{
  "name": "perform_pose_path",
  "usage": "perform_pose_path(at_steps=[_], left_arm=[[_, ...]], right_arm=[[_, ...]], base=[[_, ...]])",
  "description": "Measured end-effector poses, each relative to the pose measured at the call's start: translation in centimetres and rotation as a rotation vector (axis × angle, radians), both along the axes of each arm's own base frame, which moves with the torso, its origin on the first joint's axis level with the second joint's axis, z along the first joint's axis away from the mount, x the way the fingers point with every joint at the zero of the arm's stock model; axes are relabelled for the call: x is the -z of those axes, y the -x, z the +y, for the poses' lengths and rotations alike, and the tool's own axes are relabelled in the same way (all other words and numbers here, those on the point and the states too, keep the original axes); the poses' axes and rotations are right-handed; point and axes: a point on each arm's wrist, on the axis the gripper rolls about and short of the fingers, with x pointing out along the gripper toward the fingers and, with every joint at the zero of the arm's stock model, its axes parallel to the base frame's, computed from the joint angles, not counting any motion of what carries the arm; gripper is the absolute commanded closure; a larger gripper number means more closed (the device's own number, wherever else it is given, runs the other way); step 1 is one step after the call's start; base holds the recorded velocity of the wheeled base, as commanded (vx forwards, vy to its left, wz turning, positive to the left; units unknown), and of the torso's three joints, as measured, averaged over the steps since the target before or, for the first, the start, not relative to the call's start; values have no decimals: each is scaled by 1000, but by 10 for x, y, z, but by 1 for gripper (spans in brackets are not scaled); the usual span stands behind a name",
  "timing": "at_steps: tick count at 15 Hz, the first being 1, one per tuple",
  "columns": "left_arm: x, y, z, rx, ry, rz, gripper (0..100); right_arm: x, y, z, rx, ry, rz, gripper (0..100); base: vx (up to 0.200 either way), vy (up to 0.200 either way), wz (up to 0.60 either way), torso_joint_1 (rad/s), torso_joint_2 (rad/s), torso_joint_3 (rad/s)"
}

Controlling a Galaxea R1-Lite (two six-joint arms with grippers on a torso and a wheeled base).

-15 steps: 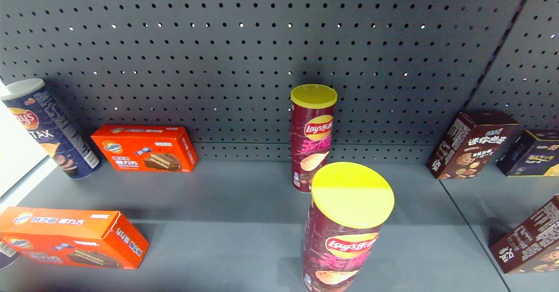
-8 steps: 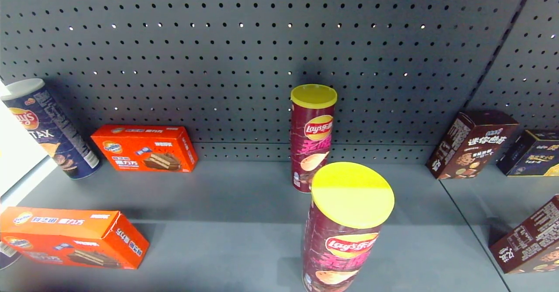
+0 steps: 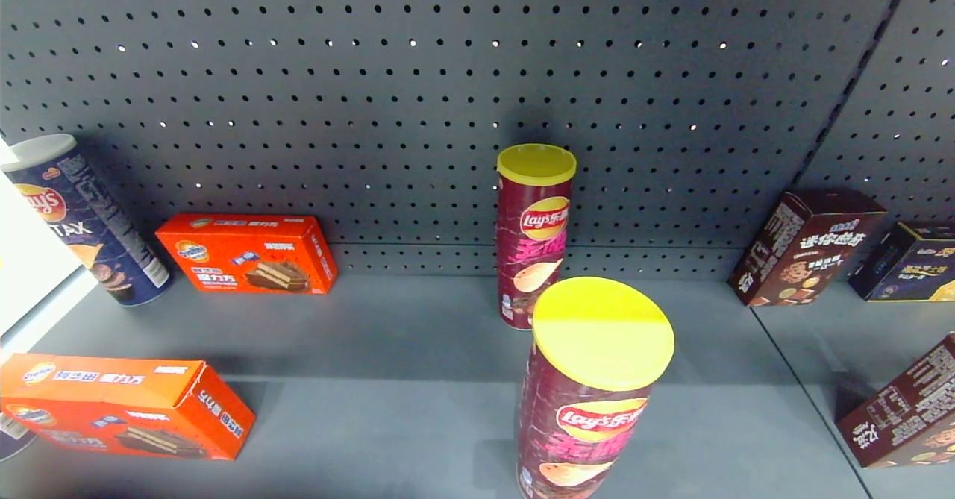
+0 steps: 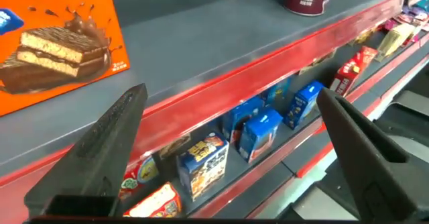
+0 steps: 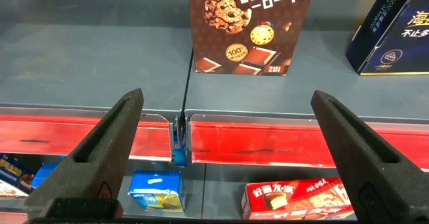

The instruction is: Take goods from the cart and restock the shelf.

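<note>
Left claw [image 4: 231,90]: open, holds nothing, in front of the red front edge of the shelf [image 3: 373,380], near an orange box [image 4: 53,43].
Right claw [image 5: 228,95]: open, holds nothing, in front of the same edge, facing a brown box [image 5: 248,26].
Near chip can [image 3: 589,409]: upright, yellow lid, in the middle of the shelf.
Far chip can [image 3: 533,238]: upright, just behind it, by the back panel [image 3: 373,111].
Blue can [image 3: 82,219]: far left.

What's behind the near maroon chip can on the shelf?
A second maroon chip can stands upright near the pegboard back panel. The yellow lid of the near can covers part of its base.
</note>
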Motion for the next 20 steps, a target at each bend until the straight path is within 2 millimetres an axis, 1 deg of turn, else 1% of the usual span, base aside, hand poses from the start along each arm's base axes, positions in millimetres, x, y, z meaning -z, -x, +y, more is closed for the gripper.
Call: perform_pose_path(at_steps=[17,20], left_arm=[[0,-1,1,-14,6,4,0],[0,0,0,-60,6,3,0]], right_arm=[[0,0,0,0,0,0,0],[0,0,0,1,0,1,0]], base=[[0,0,0,0,0,0],[0,0,0,0,0,0]])
